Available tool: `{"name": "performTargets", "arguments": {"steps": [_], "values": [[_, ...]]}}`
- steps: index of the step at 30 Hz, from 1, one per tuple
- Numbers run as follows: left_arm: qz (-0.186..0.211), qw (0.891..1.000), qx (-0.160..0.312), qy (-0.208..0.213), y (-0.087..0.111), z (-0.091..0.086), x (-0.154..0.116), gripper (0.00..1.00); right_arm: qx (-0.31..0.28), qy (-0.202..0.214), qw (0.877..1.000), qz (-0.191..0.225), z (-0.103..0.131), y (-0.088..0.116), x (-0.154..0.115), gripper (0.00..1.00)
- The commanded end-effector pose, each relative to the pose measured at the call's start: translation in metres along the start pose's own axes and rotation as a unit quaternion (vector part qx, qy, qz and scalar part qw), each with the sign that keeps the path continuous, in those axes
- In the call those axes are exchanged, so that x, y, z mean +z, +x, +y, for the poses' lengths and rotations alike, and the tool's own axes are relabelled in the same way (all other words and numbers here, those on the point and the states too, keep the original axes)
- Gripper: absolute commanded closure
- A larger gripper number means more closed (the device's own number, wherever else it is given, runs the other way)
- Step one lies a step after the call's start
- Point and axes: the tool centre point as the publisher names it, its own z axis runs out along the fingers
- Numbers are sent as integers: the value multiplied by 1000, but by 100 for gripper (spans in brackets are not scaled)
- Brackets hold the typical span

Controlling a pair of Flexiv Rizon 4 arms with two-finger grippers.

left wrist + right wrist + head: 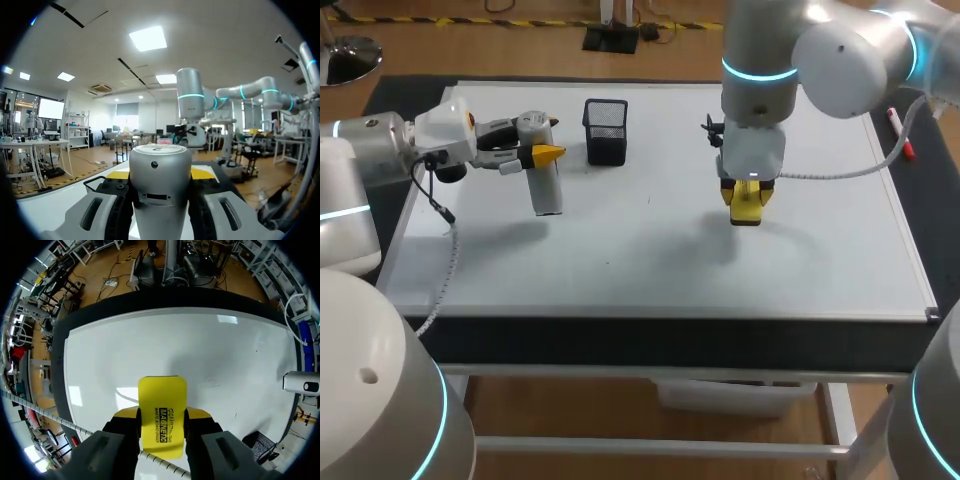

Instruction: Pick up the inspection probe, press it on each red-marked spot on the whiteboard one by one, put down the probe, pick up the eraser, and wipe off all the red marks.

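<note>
Left gripper (541, 155) clenched on probe (548, 192); right gripper (162, 413) grasping eraser (162, 390) over whiteboard (650, 262). Risk: tilted wiping contact may twist eraser from fingers

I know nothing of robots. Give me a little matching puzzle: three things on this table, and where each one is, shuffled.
Things:
1. grey cylindrical probe
2. yellow rectangular eraser
3. black mesh cup

Places:
a. standing on the whiteboard
b. held in the left gripper
c. held in the right gripper

Pairs: 1-b, 2-c, 3-a
</note>
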Motion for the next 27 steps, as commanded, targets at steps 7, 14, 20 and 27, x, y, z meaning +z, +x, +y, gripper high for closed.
{"name": "performTargets", "arguments": {"steps": [7,14,20,27], "values": [[1,1000,1,2,0,0,0,100,-1,17,1000,-1,-25,-10,-6,100],[1,1000,1,2,0,0,0,100,-11,20,1000,-3,-68,-24,-3,100],[1,1000,1,2,0,0,0,100,-14,8,1000,-24,-105,-34,2,100],[1,1000,1,2,0,0,0,100,-30,8,999,-17,-136,-49,7,100]]}}
